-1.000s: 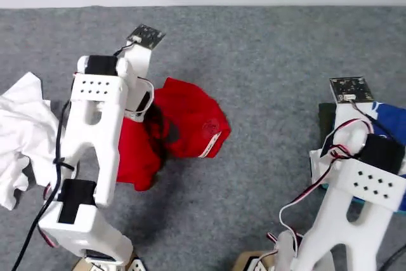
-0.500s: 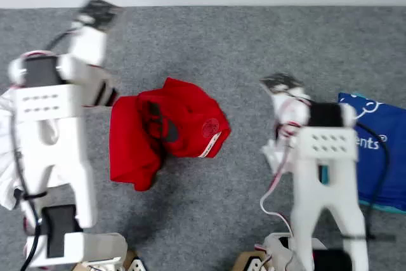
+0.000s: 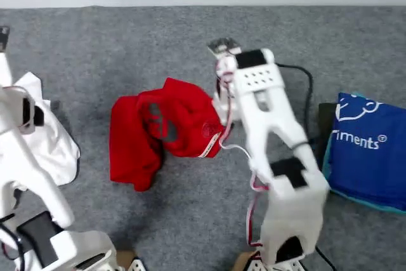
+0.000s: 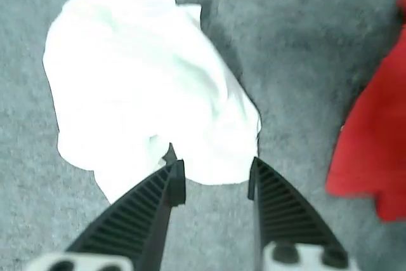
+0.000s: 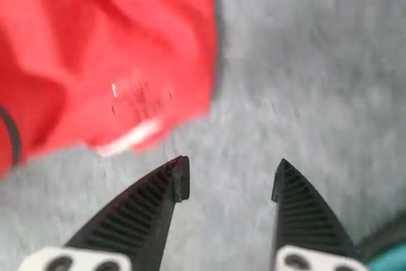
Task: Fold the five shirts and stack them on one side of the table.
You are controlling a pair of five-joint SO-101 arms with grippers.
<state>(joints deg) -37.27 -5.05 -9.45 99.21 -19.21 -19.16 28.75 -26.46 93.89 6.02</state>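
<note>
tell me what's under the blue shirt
A teal edge and a dark cloth stick out from under the blue shirt; whatever else lies beneath is covered.

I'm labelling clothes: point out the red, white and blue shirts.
red shirt (image 3: 187, 115), high view, bunched middle
white shirt (image 4: 139, 74), left wrist view, middle
blue shirt (image 3: 365, 157), high view, folded top face

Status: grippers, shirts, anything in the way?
Left gripper open over crumpled white fabric shirt. Right gripper open beside crumpled red fabric shirt. Folded blue printed shirt lies apart.
</note>
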